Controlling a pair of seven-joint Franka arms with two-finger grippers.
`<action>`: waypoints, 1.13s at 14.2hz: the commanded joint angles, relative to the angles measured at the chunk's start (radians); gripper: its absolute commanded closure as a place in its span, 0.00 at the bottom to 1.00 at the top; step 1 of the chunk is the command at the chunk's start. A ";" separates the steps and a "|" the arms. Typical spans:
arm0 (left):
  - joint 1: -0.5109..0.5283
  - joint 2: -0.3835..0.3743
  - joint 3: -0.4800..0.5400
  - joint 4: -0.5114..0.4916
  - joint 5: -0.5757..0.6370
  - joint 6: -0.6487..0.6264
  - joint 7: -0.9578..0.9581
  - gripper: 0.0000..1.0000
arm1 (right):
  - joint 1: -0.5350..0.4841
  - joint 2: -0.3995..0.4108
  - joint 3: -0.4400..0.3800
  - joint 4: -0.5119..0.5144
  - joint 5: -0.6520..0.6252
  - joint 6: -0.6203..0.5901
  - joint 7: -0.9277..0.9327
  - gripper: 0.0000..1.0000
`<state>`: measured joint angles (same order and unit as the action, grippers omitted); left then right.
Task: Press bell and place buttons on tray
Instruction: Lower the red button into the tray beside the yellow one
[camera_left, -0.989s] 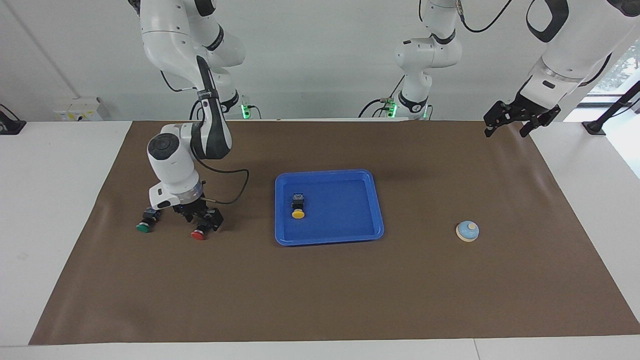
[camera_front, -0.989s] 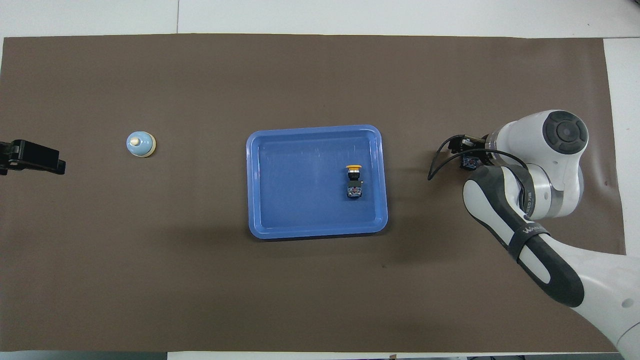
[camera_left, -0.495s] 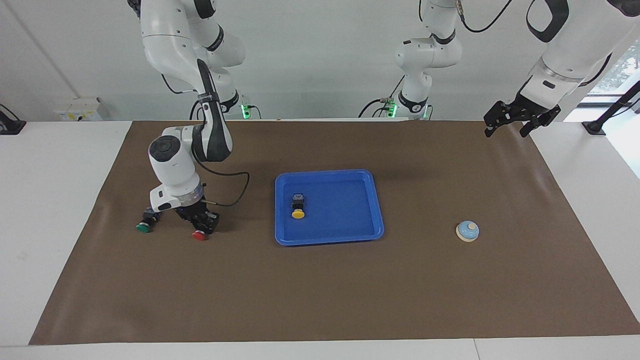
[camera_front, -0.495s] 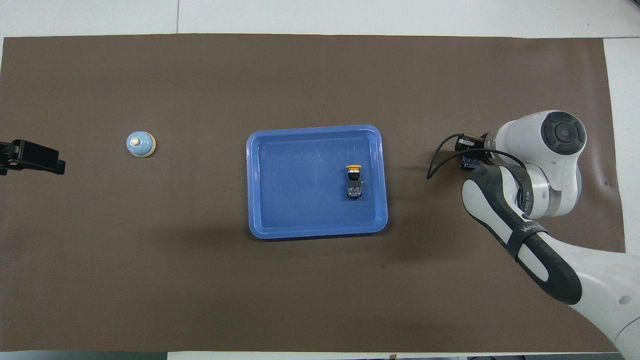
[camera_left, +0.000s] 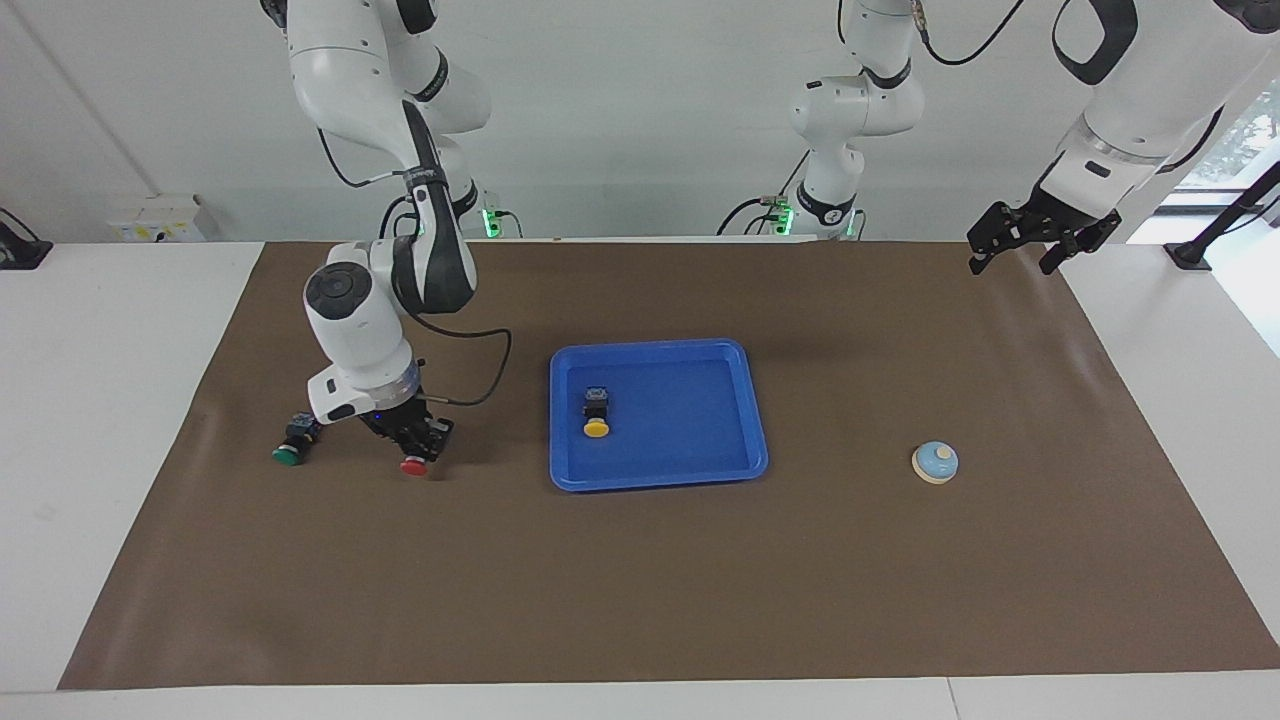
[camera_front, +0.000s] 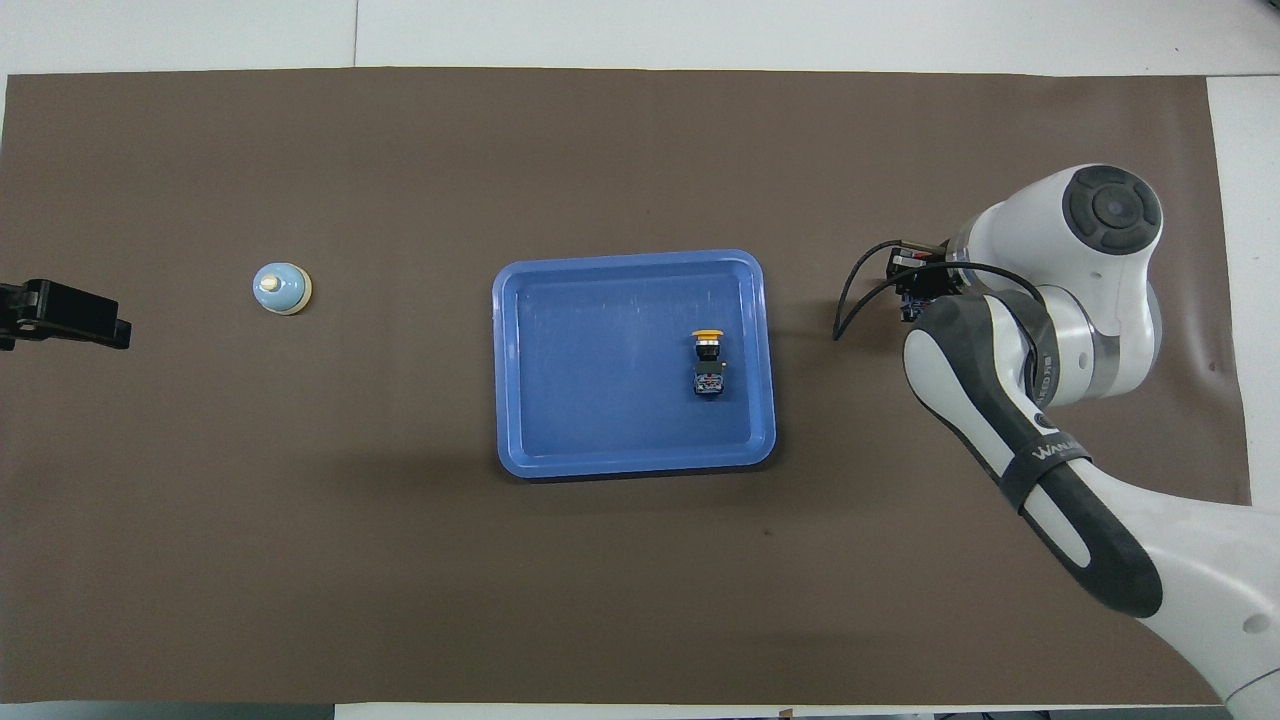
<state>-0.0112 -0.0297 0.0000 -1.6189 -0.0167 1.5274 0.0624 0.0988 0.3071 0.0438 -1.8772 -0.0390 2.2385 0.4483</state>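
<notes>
My right gripper (camera_left: 418, 447) is shut on the red button (camera_left: 414, 464) and holds it low over the brown mat, toward the right arm's end of the table from the blue tray (camera_left: 690, 425). The green button (camera_left: 288, 455) lies on the mat beside it, farther from the tray. The yellow button (camera_left: 597, 427) lies on its side in the tray (camera_front: 600, 390). The light-blue bell (camera_left: 935, 462) stands on the mat toward the left arm's end. My left gripper (camera_left: 1010, 262) hangs open and waits high over the mat's edge. In the overhead view my right hand (camera_front: 915, 290) hides the green button and part of the red one.
The brown mat (camera_left: 640, 580) covers most of the white table. A black cable (camera_left: 480, 385) loops from my right wrist toward the tray. The right arm's white forearm (camera_front: 1100, 560) covers the mat's near corner at its end.
My right gripper closed on the red button, then rose a little and carried it a short way toward the tray. The left arm, bell, tray and yellow button stayed put.
</notes>
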 joint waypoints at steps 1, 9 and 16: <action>0.000 -0.016 0.002 -0.012 0.011 -0.007 0.010 0.00 | 0.109 0.015 0.002 0.145 0.010 -0.121 0.090 1.00; 0.000 -0.016 -0.002 -0.012 0.011 -0.007 0.010 0.00 | 0.430 0.111 0.002 0.216 0.022 -0.067 0.311 1.00; 0.000 -0.015 0.002 -0.012 0.011 -0.007 0.010 0.00 | 0.481 0.173 0.001 0.121 0.018 0.111 0.337 1.00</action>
<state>-0.0112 -0.0298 -0.0003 -1.6189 -0.0167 1.5274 0.0624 0.5854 0.5025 0.0455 -1.7080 -0.0161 2.3011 0.7777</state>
